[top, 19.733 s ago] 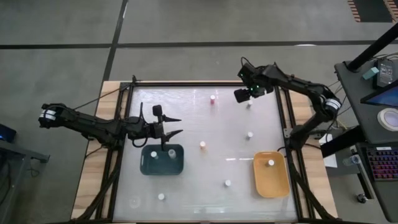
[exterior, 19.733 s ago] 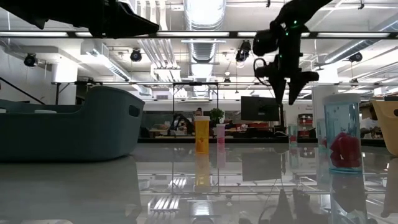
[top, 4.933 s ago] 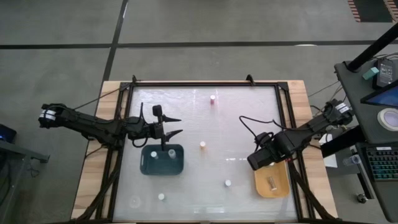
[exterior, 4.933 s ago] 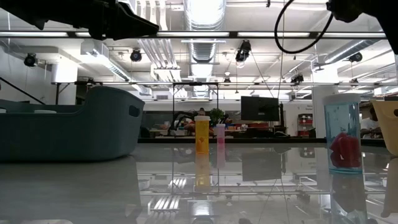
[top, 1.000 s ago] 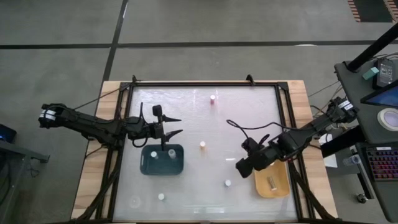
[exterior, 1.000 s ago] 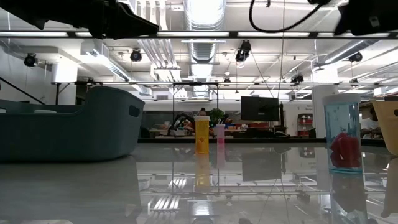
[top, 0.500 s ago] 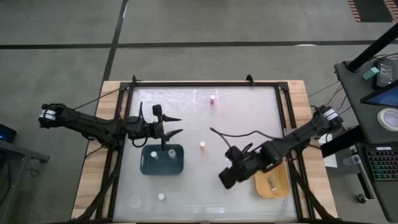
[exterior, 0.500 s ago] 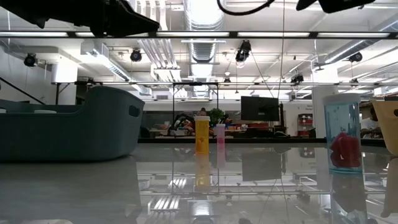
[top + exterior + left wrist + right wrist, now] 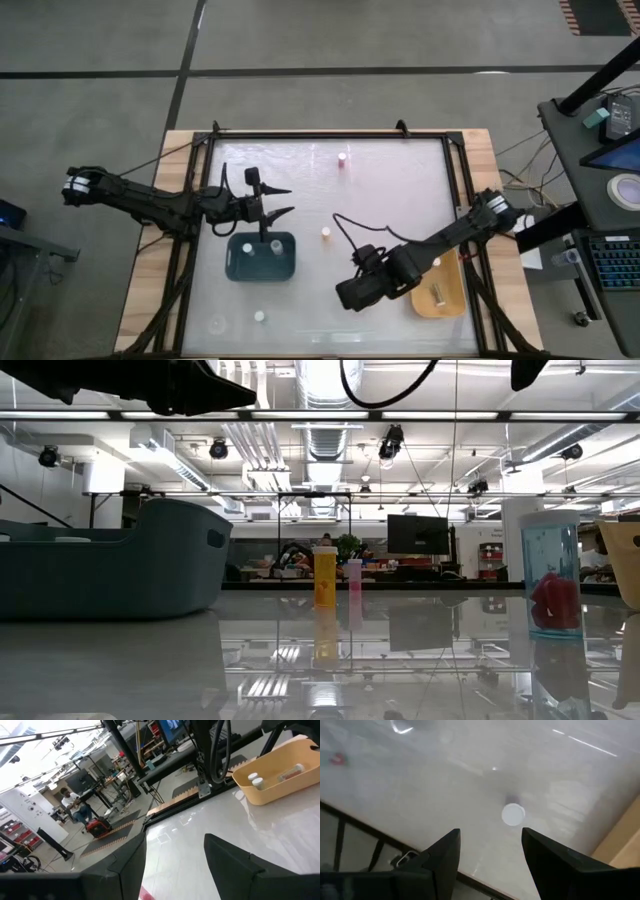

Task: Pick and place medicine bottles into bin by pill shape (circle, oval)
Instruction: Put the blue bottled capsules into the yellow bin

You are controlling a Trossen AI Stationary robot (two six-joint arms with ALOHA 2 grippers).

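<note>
One bottle [image 9: 513, 814] mattered for the next move: upright near the front of the counter [image 9: 300, 180], only its round white cap visible in the right wrist view. Stood with its long axis vertical, pointing straight up toward the camera, so no lengthwise side to line up with.

Right gripper [image 9: 490, 834] hung directly above that spot, just beside the yellow tray [image 9: 455, 305]. Fingers [image 9: 442, 857] spread wide and empty, the cap sitting ahead of the tips and slightly toward one finger rather than dead centre in the gap. Hid the bottle itself from the overhead camera.

Judged from that: a short reach forward and a small sideways correction needed before dropping, then a straight vertical descent so the fingers pass either side of the cap. Risk of one fingertip landing on the cap and tipping the bottle if the offset were left uncorrected.

Left gripper [image 9: 288, 201] waited well apart, over the far edge of the teal tray [image 9: 232, 268], its fingers also parted and holding nothing. Clearly the farther of the two, so the pick looked like the right arm's job. Pill shape not readable from above, so the right tray for it could not be told.
</note>
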